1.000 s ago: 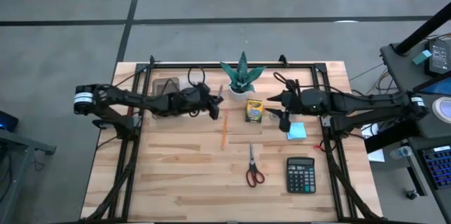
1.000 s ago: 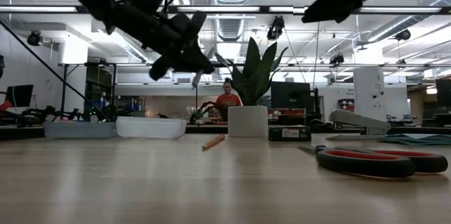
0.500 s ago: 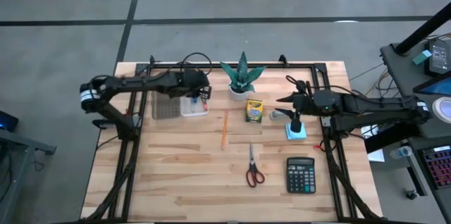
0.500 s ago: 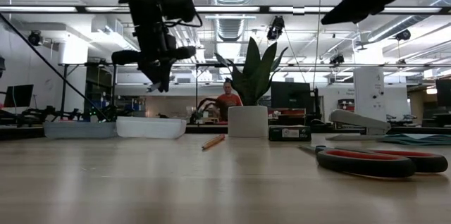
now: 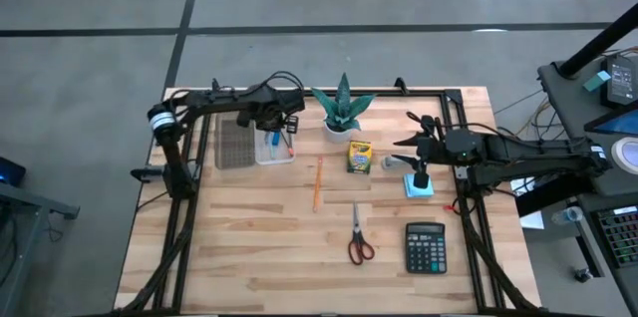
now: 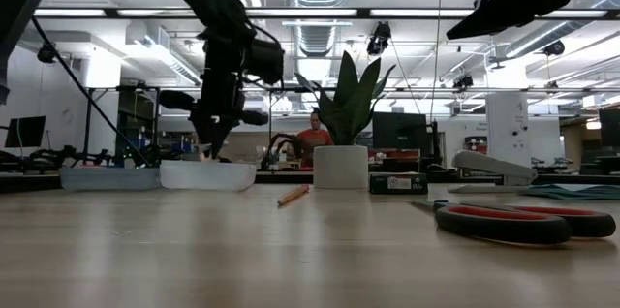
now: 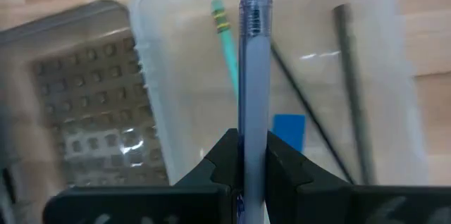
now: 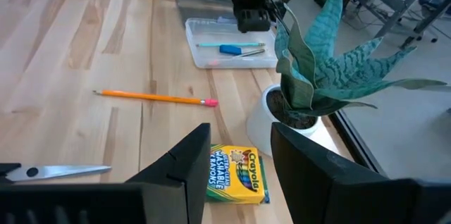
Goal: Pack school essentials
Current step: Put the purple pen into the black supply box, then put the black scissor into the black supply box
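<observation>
Pinching a clear blue pen (image 7: 252, 76) between the left jaws, pressed tight on its barrel and pointed down into the clear tray (image 5: 282, 158) at the far left of the surface (image 5: 249, 257). Already holds a green pencil (image 7: 224, 37), a small blue piece (image 7: 289, 131) and two dark pens (image 7: 350, 90). Sits just beside a grey studded lid (image 5: 235, 143). Crowded on the other side by the potted plant (image 5: 343, 108) (leaves reaching close to the left arm). Hovering over the light-blue sticky-note pad (image 5: 423, 188) with the right jaws spread, gripping nothing. Lying loose mid-surface: crayon box (image 5: 359, 157), orange pencil (image 5: 317, 182), red-handled scissors (image 5: 359, 237). Near the pad, a calculator (image 5: 426, 247).
</observation>
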